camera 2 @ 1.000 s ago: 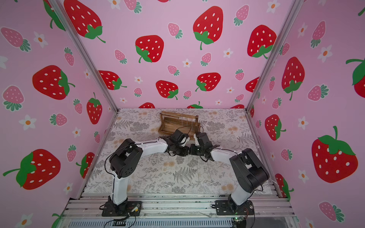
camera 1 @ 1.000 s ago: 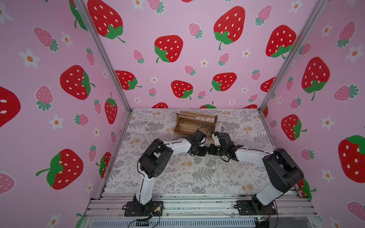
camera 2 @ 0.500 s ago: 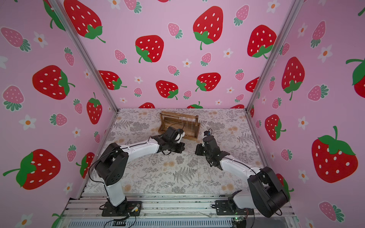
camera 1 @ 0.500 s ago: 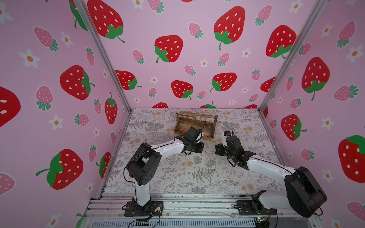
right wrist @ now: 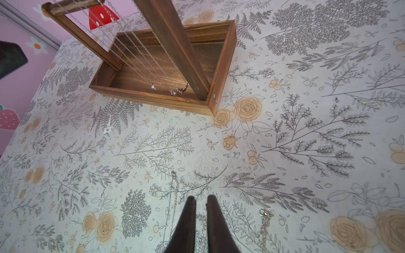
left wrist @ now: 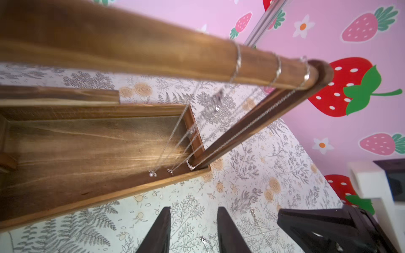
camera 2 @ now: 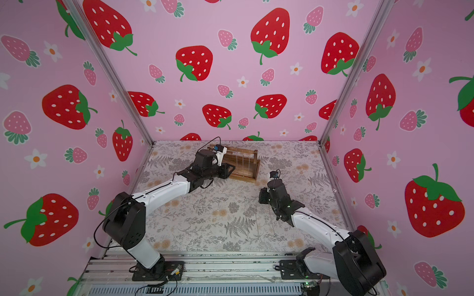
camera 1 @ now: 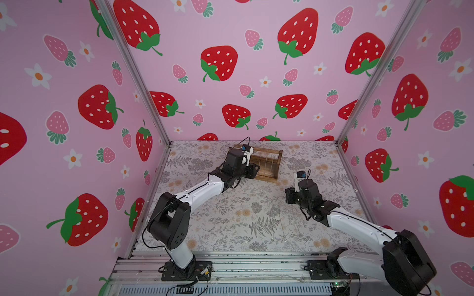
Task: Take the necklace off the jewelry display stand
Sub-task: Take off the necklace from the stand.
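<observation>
Toward the back of the table (camera 1: pixel 230 230), near the rear wall (camera 1: pixel 256 102) yet well apart from both side walls (camera 1: pixel 77 153): wooden stand (camera 1: pixel 269 164), tray (right wrist: pixel 153 100) flat, top bar (left wrist: pixel 131 50) level above it. Leaves broad bare table in front, between the arms and down to the metal rail (camera 1: pixel 230 258) at the near edge. Carries three hanging necklaces (left wrist: pixel 277 65) looped close together at one end of the bar, pendants down at the tray floor. Shows clearly, in the right wrist view, three necklaces (right wrist: pixel 175 192) off the stand: silver chains lying on the table, well apart from the tray, running beneath the right gripper (right wrist: pixel 201 197). Read as faint lines at most in both top views. Hides the left fingertips in both top views; reveals them in the left wrist view, left gripper (left wrist: pixel 194 209) plainly parted, nothing between the jaws, over table just in front of the tray's long edge. Right gripper parted by a narrow slit, pinching nothing. Left arm (camera 1: pixel 200 187) raised and stretched forward, wrist beside the stand's end. Right arm (camera 1: pixel 354 223) low, reaching inward, wrist tipped toward the table.
</observation>
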